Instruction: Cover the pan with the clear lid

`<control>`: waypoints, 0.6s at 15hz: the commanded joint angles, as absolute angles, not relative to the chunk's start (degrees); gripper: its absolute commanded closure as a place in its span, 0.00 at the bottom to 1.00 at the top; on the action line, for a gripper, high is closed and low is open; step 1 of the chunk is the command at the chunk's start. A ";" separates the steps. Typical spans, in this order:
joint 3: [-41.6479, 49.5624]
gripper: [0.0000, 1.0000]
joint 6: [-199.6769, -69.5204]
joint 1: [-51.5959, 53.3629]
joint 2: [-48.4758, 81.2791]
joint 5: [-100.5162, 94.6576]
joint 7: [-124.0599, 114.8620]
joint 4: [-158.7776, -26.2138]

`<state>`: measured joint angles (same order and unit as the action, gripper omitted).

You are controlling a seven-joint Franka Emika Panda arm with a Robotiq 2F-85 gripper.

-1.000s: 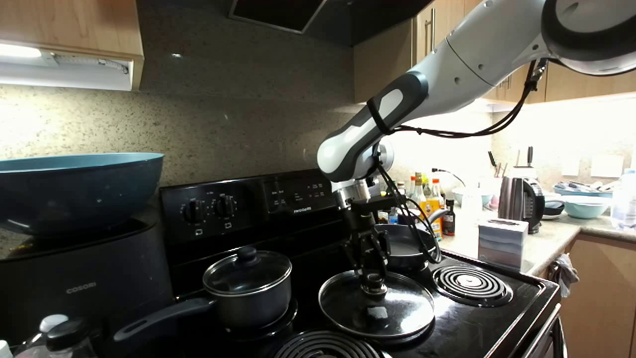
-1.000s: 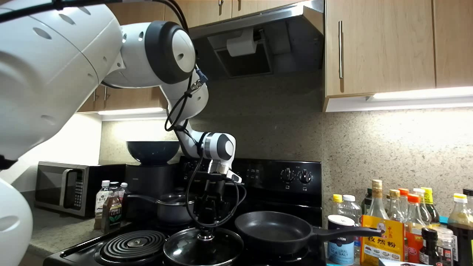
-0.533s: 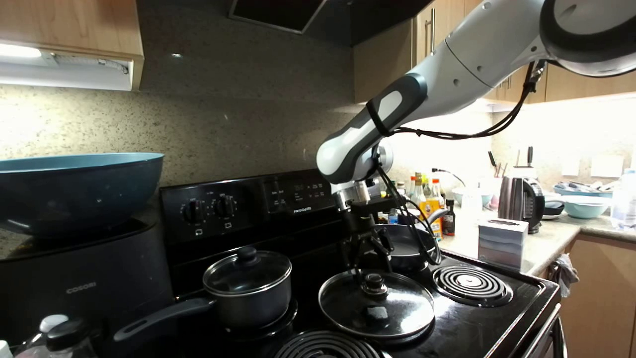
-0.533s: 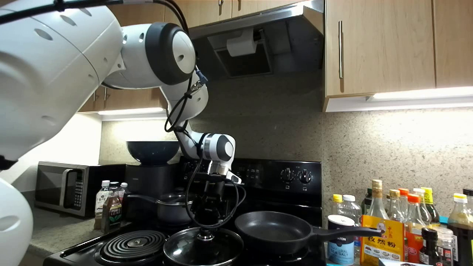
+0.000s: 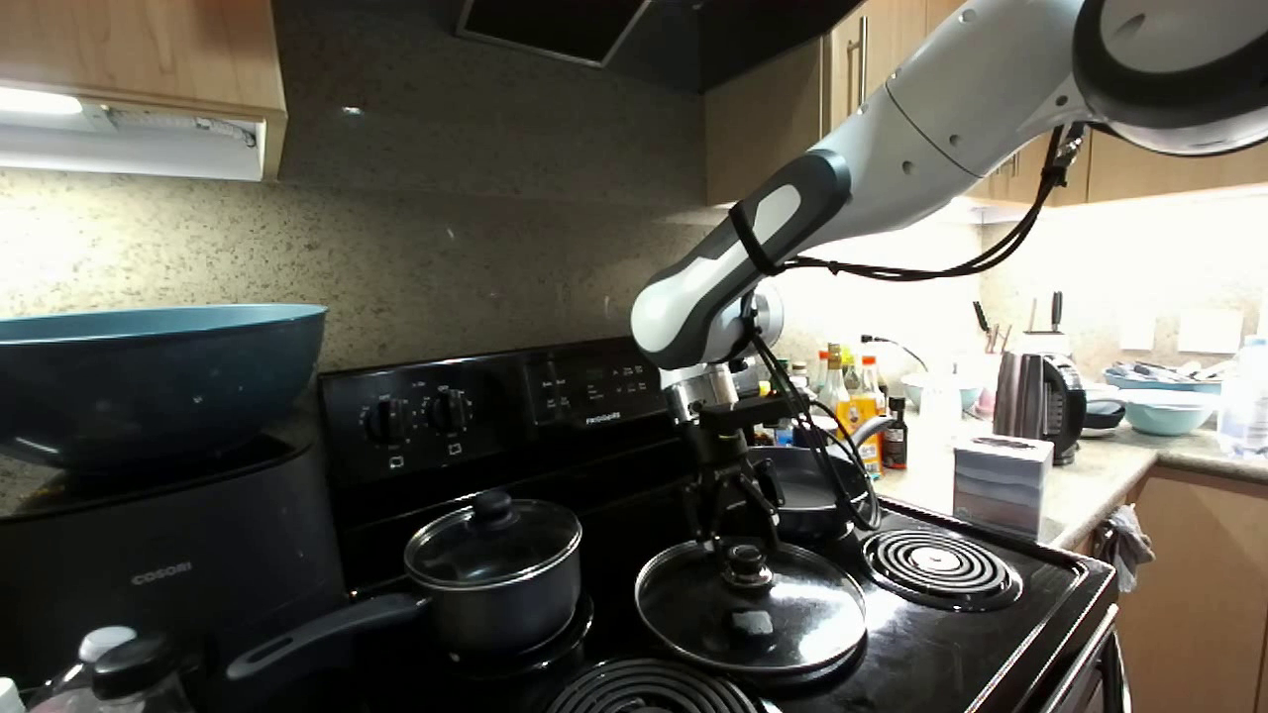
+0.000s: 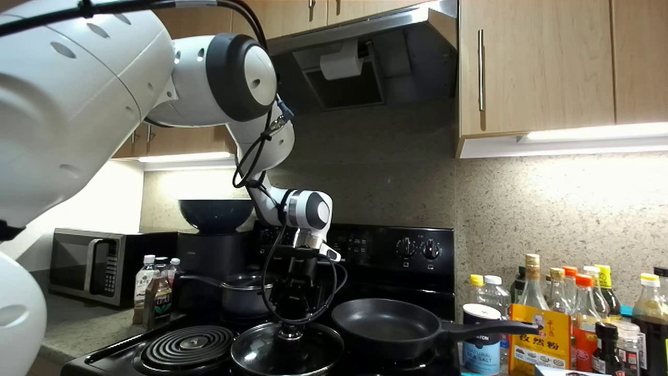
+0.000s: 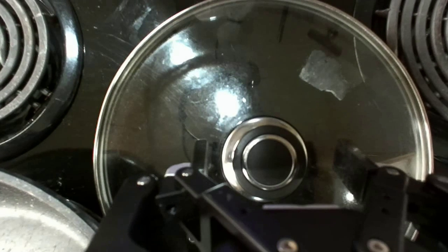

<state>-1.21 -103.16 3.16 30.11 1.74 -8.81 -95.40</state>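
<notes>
The clear lid (image 5: 705, 606) lies flat on the stove top between the burners, its glass and steel rim (image 7: 96, 147) showing in the wrist view. My gripper (image 5: 743, 547) is low over it with the jaws apart. In the wrist view the lid's black knob (image 7: 269, 162) sits between the two spread fingers (image 7: 201, 154); a gap shows on each side, wider on the right. The pan (image 6: 386, 322), black and uncovered, stands on a rear burner beside the lid. Part of the pan (image 7: 35, 217) also shows in the wrist view's lower left corner.
A grey saucepan (image 5: 510, 599) with its own lid stands across from the pan, its long handle (image 5: 327, 634) sticking out. Coil burners (image 5: 939, 564) lie at the front. The pan's handle (image 6: 488, 329) reaches toward a salt can (image 6: 481, 344) and several bottles.
The gripper's fingers, close together on the knob a second ago, have spread apart and the knob now shows between them. The lid stays in place; the arm has barely shifted.
</notes>
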 commanded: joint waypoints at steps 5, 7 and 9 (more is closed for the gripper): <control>-1.45 0.66 -101.43 2.59 30.00 2.96 -7.00 -95.27; -1.46 0.75 -101.26 2.51 30.01 3.04 -6.96 -95.20; -1.47 0.75 -101.20 2.44 30.02 3.16 -6.93 -95.15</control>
